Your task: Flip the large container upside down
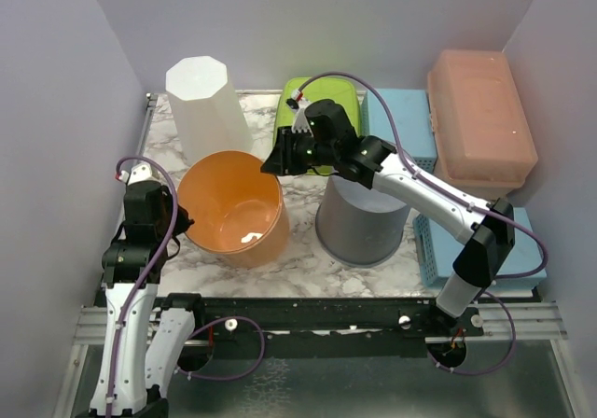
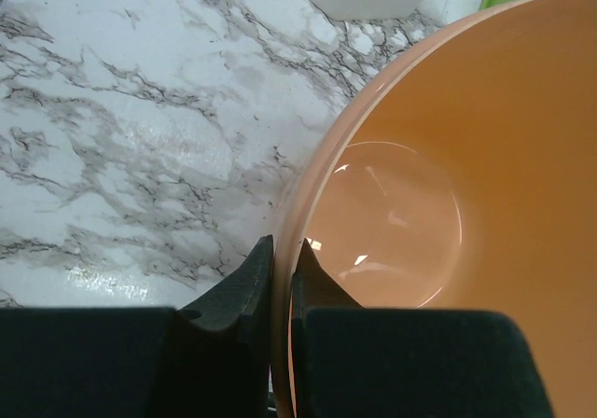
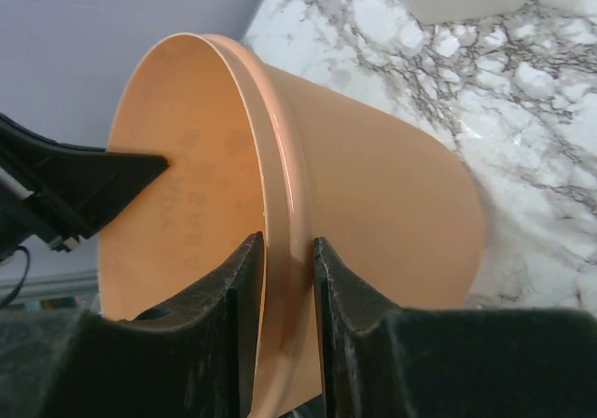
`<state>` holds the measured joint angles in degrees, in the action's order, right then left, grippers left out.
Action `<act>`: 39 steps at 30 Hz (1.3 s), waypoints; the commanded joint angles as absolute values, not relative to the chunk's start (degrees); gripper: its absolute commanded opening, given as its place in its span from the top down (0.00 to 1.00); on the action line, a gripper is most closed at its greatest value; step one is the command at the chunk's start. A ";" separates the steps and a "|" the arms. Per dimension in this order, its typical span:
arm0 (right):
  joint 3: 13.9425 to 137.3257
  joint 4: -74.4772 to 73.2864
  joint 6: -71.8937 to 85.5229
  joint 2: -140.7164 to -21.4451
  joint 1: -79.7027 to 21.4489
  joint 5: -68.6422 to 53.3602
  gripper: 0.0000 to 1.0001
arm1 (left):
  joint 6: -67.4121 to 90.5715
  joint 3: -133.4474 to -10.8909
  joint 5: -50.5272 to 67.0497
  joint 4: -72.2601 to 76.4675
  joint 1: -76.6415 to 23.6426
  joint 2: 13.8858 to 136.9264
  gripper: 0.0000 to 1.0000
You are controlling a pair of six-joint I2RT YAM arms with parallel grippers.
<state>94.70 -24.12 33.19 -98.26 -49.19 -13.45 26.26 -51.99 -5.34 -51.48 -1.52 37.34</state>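
Your white-and-grey marbled worktop (image 1: pixel 298 269) carries all items.

The task item, a large round orange plastic container (image 1: pixel 233 217), stands at the front left of the worktop. Its mouth is open upward and it is not inverted. You cannot tell from these views whether its base sits flat.

Behind it, at the back left, a tall white octagonal container (image 1: pixel 205 105) stands with its closed end up, near the orange rim.

At the back right, a salmon-pink lidded plastic box (image 1: pixel 480 119) sits on top of a pale blue slotted basket (image 1: pixel 401 124). A second blue slotted basket (image 1: pixel 438 250) lies at the right edge, nearer the arm bases.

A grey round container (image 1: pixel 362 217) stands closed end up, just beside the orange one on its right.

A lime-green lidded box (image 1: pixel 336 91) sits at the back centre, partly hidden by your right arm.

Your left gripper (image 1: pixel 184 220) is at the orange container's left rim. The wrist view shows its fingers (image 2: pixel 252 278) drawn together on the thin wall, one outside and one inside, clamped on it.

Your right gripper (image 1: pixel 272 161) is at the back right rim. Its fingers (image 3: pixel 242 287) straddle the rim lip closely, one inside and one outside. You cannot tell whether they press on the lip or stand just clear of it.
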 commanded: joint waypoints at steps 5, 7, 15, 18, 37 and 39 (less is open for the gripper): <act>90.61 -18.10 39.81 -96.15 -48.88 -28.08 0.66 | 30.42 -49.38 -3.28 -45.97 -1.93 35.17 1.00; 90.45 -18.20 39.90 -96.07 -48.75 -27.97 0.66 | 30.41 -49.09 -3.41 -45.99 -1.93 35.03 1.00; 90.44 -18.81 40.82 -96.59 -48.69 -28.48 0.66 | 30.36 -48.29 -4.04 -45.57 -1.93 34.32 1.00; 90.63 -17.67 41.04 -96.51 -48.64 -30.18 0.85 | 30.74 -47.75 -3.72 -45.18 -1.93 34.07 1.00; 105.06 -31.51 31.64 -94.21 -48.86 -2.95 0.99 | 32.83 -59.98 -0.12 -44.28 -1.93 39.10 0.01; 106.99 -32.79 30.48 -95.08 -48.81 -0.68 1.00 | 32.67 -61.92 -0.99 -45.09 -1.93 39.32 0.01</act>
<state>102.17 -30.28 33.34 -96.31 -48.95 -9.21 32.23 -57.14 -1.78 -45.84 -1.74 39.57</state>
